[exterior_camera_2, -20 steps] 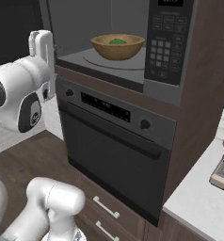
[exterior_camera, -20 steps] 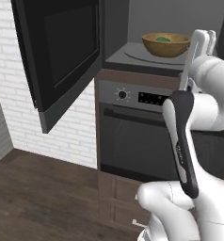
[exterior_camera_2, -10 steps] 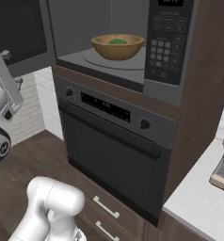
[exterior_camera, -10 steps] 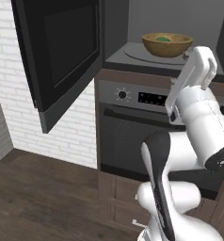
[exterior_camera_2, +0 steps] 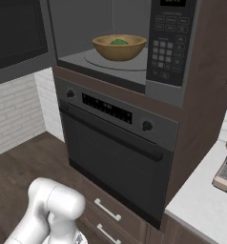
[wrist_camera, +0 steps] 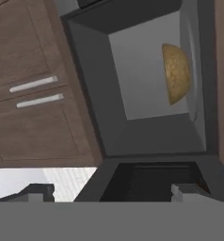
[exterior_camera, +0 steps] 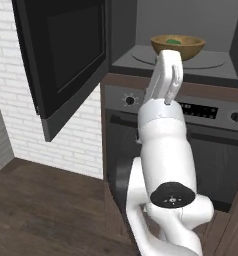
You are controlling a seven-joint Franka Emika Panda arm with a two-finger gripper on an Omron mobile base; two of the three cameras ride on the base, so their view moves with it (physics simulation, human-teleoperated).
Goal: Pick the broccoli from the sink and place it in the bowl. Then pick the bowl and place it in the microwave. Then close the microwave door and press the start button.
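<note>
Gripper [exterior_camera: 169,59]: raised in front of the open microwave, jaws spread wide, nothing between them, clear of the bowl.
Hand camera: rolled onto its side, looking into the cavity from just outside; fingertips barely visible at the bottom edge.
Bowl [exterior_camera_2: 119,46]: light-brown wood, upright on the round turntable plate [exterior_camera_2: 116,62] inside the cavity; seen in the hand view as a rounded brown shape at the right wall.
Broccoli [exterior_camera_2: 118,42]: small green lump resting inside the bowl, just showing above the rim.
Microwave [exterior_camera_2: 89,24]: dark grey box, cavity open to the room, keypad panel [exterior_camera_2: 167,40] on its right side.
Microwave door [exterior_camera: 66,57]: swung out to the left, standing well open, black glass window facing the robot.
Oven [exterior_camera_2: 114,152]: directly below the microwave, shut, knobs and bar handle across the front; not part of the job.
Cabinet drawers [exterior_camera_2: 107,209]: below the oven, shut.
Done, by the look of it: broccoli in bowl; bowl in microwave; hand let go.
Left to do: push the door shut; press the start button on the keypad.
Next move, as a judgement: swing left around the outer face of the door and press it toward the cavity.
Risk: catching the door's free edge and not its flat face; brushing the bowl on the way out.
</note>
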